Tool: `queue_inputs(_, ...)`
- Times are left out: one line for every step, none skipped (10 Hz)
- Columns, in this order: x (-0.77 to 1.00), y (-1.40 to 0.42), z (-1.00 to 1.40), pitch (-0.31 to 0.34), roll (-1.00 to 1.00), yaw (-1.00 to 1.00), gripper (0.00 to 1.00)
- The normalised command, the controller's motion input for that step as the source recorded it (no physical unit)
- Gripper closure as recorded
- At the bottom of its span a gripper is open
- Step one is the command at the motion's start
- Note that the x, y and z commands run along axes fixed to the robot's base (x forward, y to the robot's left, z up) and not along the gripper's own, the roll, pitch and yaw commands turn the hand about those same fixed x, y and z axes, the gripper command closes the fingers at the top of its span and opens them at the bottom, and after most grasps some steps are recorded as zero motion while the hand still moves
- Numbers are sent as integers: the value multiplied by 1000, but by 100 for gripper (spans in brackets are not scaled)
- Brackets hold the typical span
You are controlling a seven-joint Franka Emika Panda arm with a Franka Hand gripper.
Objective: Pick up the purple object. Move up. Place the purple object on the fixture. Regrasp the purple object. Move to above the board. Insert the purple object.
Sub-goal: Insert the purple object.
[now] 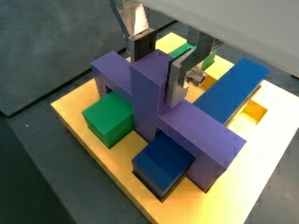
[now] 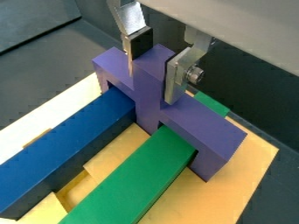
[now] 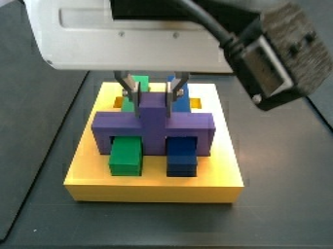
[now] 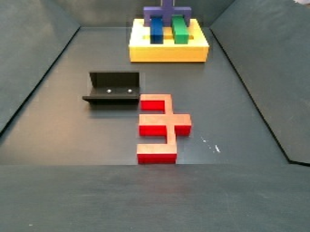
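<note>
The purple object [image 1: 176, 118] lies across the green bar [image 2: 146, 179] and the blue bar [image 2: 65, 153] on the yellow board [image 3: 156, 180], its wide bar over the top of both and its stem upright. It also shows in a wrist view [image 2: 187, 122] and in both side views [image 3: 152, 119] [image 4: 166, 15]. My gripper [image 1: 158, 63] stands over the board, and its fingers [image 2: 177, 74] press on the two sides of the stem. The gripper also shows in a side view [image 3: 152, 90]. The black fixture [image 4: 112, 88] stands apart on the floor, nothing on it.
A red cross-shaped block [image 4: 158, 127] lies on the dark floor beside the fixture, nearer the front. The board [image 4: 169, 50] sits at the far end of the walled floor. The arm's large body hangs over the board in a side view [image 3: 130, 34].
</note>
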Motion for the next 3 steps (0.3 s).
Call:
queue_inputs(11,0,-469,-116,0,-31,100)
queue_inputs(0,0,-309,-57,4,0,100)
queue_inputs(0,0,0,0,0,0,100)
